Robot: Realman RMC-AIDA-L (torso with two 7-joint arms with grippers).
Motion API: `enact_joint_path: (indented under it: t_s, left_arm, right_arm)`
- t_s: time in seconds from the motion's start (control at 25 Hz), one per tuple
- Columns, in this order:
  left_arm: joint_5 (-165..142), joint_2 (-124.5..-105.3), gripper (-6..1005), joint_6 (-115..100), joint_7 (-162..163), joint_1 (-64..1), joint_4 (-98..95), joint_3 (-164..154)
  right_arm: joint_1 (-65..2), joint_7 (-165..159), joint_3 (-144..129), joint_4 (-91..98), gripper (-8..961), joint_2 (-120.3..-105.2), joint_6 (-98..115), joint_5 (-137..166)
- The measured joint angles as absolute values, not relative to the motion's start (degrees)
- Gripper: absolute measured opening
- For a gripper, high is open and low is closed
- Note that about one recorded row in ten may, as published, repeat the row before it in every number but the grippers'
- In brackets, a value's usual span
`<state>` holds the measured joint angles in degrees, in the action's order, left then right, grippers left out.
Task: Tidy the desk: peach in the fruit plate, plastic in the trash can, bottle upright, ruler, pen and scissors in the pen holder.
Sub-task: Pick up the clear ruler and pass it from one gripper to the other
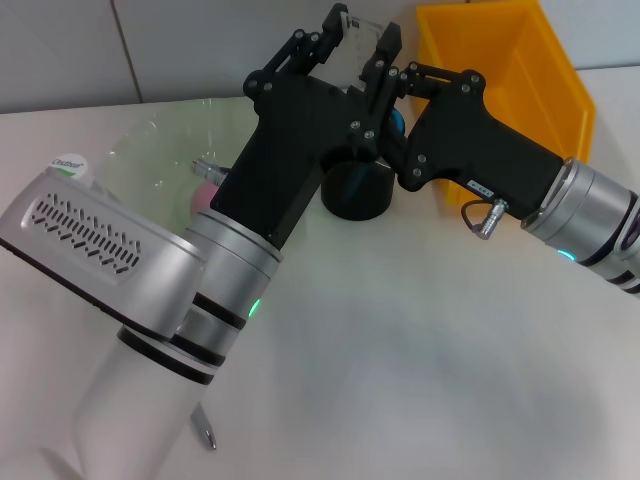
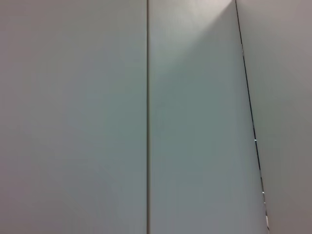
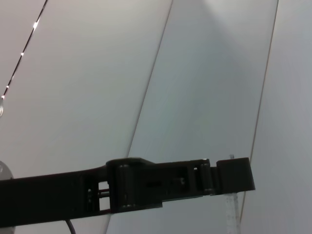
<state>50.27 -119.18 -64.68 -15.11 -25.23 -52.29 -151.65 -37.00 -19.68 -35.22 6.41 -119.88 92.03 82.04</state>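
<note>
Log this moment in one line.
left tool: raised over pen holder, clear ruler at its tip | right tool: close beside it

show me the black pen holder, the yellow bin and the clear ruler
black round pen holder (image 1: 356, 193): head view, on its front wall below the grippers.
yellow plastic bin (image 1: 545, 75): head view, on its right side wall.
clear plastic ruler (image 1: 353, 52): head view, on the transparent strip between the two grippers' fingers.

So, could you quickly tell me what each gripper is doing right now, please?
Left gripper: shut on the clear ruler, above the pen holder.
Right gripper: cannot be told.
</note>
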Motion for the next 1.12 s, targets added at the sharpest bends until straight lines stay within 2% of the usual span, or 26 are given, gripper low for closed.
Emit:
enact_joint_path:
  t_s: [0.56, 0.76, 1.12]
  left_arm:
    - [50.3, -119.18, 396, -64.3, -15.7, -25.2, -52.2, -151.9]
    - [50.3, -119.18, 396, -64.2, -15.7, -25.2, -52.2, -152.0]
    - [50.3, -119.18, 397, -64.2, -15.7, -25.1, -52.2, -152.2]
  right_arm:
    - [-37.0, -16.5, -35.2, 4.9, 211, -119.88, 93.0, 81.3]
    - [-37.1, -16.3, -35.2, 4.5, 100, -119.88, 93.2, 81.3]
    - [-37.3, -16.7, -34.9, 4.3, 92, -119.88, 93.3, 81.2]
